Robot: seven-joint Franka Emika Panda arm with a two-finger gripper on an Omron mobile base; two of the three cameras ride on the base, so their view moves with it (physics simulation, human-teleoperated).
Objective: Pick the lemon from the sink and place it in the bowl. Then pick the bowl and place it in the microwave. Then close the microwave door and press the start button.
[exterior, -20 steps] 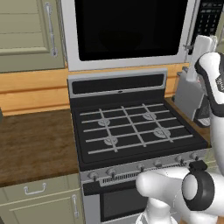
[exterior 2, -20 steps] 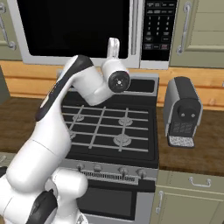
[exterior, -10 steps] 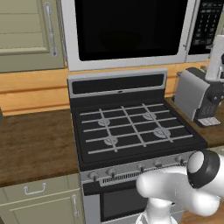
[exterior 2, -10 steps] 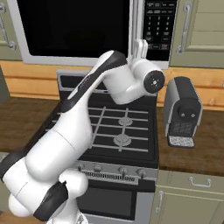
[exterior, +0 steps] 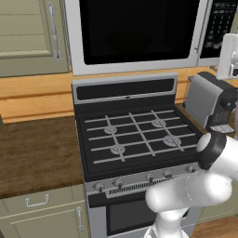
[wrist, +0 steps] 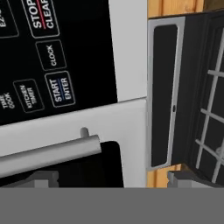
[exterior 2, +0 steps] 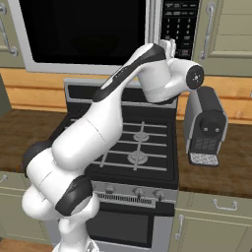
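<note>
The microwave (exterior: 139, 65) hangs above the stove with its door (exterior 2: 83, 29) shut, and its black window shows nothing inside. The door's long silver handle (wrist: 48, 151) crosses the hand view, which is rolled sideways. My gripper (wrist: 114, 178) is open and empty, held up close in front of the black keypad panel (exterior 2: 179, 24). In the hand view the START ENTER button (wrist: 64, 89) lies a little ahead, between the lines of the two fingertips (wrist: 41, 177). In the left base view the hand (exterior: 230, 56) is at the right edge. The lemon, the bowl and the sink are out of view.
A black gas stove (exterior: 135, 135) sits right below the microwave. A silver coffee machine (exterior 2: 205, 125) stands on the wooden counter (exterior 2: 231, 167) just under and right of my hand. Olive-green cabinet doors (exterior: 28, 37) flank the microwave.
The arm has swung to the right and up, from in front of the door toward the keypad side. The gripper has stayed open.
</note>
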